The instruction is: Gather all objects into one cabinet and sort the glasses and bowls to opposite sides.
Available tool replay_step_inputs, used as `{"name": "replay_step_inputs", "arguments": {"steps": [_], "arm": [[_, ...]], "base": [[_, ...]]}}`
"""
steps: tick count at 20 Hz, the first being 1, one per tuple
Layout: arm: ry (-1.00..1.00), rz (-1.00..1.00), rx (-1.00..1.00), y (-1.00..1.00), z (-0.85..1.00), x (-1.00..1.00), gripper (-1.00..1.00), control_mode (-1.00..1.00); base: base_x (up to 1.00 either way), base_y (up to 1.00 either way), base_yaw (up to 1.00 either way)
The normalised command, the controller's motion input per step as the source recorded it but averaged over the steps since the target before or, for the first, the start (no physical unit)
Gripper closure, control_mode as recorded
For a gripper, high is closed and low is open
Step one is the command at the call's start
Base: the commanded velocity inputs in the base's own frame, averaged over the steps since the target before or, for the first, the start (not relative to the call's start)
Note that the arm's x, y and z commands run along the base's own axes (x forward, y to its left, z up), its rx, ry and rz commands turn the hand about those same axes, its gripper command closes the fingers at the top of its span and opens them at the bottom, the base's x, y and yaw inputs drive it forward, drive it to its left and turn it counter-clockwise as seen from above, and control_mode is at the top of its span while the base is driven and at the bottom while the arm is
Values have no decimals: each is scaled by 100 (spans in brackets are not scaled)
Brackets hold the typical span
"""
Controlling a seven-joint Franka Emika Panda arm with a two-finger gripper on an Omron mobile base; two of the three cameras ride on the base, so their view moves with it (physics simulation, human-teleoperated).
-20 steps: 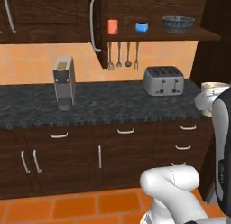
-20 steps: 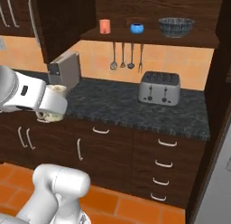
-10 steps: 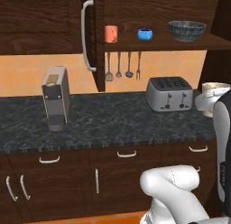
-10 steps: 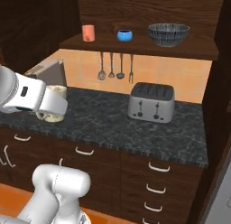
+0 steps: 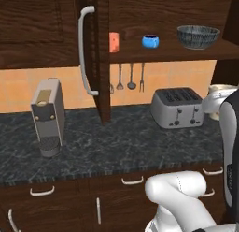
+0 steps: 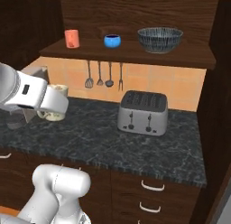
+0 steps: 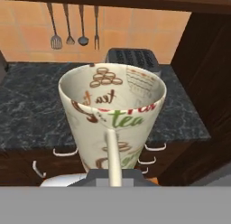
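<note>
Up on the open shelf of the dark brown wooden wall cabinet (image 5: 163,51), w/ its tall door (image 5: 100,58) swung out on the long curved light-grey bar handle (image 5: 85,51), three of the four pieces already sit: plain salmon-orange tumbler (image 5: 114,42) far left, small glossy bright-blue bowl (image 5: 150,40) near it but apart, wide dark grey speckled bowl (image 5: 198,36) well off to the right. Same row reads left to right in the right base view: tumbler (image 6: 71,38), blue bowl (image 6: 112,40), grey bowl (image 6: 159,39).

My pincer (image 7: 113,166) is clenched on the handle of the cream-beige patterned cup (image 7: 113,117), one finger on each side of the handle I judge; cup is upright, carried in the air in front of the dark speckled stone surface (image 6: 103,137), below shelf level. Right base view shows the cup (image 6: 55,108) peeking past my wrist; left base view has it (image 5: 219,97) at the right edge, beside my arm.

Progress, as I judge it: roughly three-quarters gathered. Left to do: lift cup to the shelf, set it by the tumbler on the left, so glasses sit left, bowls right. The blue bowl sits close to the tumbler, so the gap for the cup looks tight; it may need to go on the tumbler's outer side.

Silver four-slot toaster (image 6: 142,112) stands under the shelf, clear of my path.
</note>
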Motion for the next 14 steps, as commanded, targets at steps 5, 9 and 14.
{"name": "replay_step_inputs", "arguments": {"steps": [5,9,14], "arm": [[0,0,0,0,0,0,100,100],[0,0,0,0,0,0,100,100],[-3,0,0,4,3,0,100,-100]], "base": [[53,3,-5],[31,3,0],[0,8,-1]]}}
